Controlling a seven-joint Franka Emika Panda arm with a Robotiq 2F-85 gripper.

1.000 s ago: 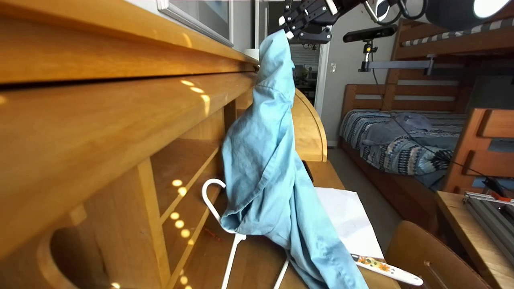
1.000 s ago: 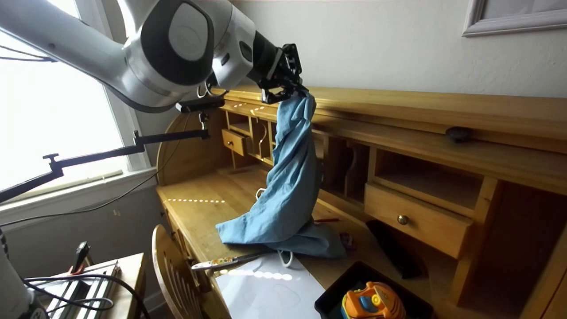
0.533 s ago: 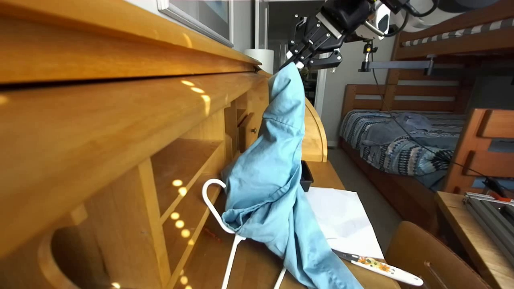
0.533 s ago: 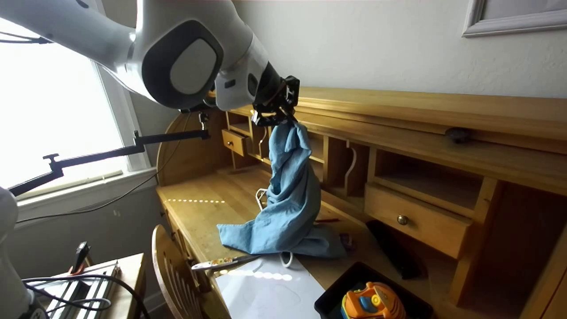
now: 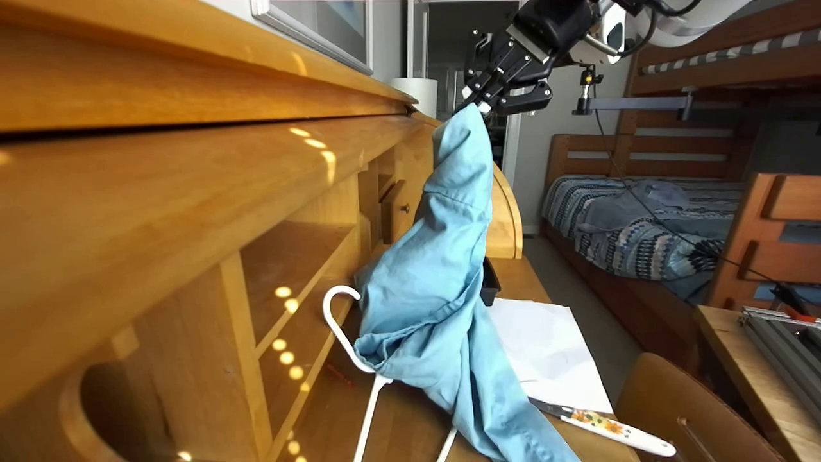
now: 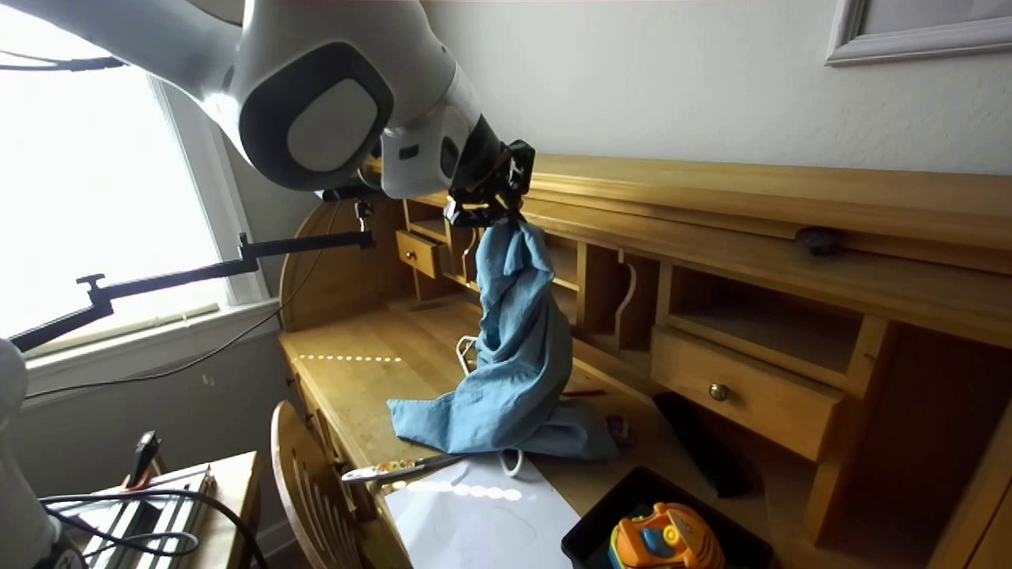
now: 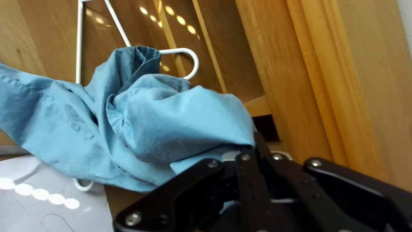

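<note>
Pinching the top of a blue garment (image 5: 442, 276), the hand (image 5: 476, 101) is clamped together.
Below, the garment spreads on the desk (image 6: 356, 379) and covers part of a white hanger (image 7: 79, 42); beside it lies white paper (image 6: 482, 521), and farther, a black tray (image 6: 632, 490) with an orange toy (image 6: 670, 545).

- A wooden table (image 6: 371, 383) with cubbyholes (image 6: 759, 325) and drawers (image 6: 751, 405) along its back.
- A white sheet of paper (image 6: 482, 525) flat on the table, dotted with sunlight (image 6: 478, 491).
- A knife (image 6: 399, 466) with a white, flower-patterned handle (image 6: 368, 473), its blade (image 6: 437, 461) at the paper's edge.
- A black tray (image 6: 602, 506) on the table, holding an orange toy (image 6: 672, 539) with blue and yellow parts.
- A wooden chair (image 5: 654, 401) at the table's front.
- A bunk bed (image 5: 616, 289) with patterned bedding (image 5: 673, 250).
- A framed picture (image 6: 941, 20) on a pale wall (image 6: 672, 79), and a bright window (image 6: 79, 205).
</note>
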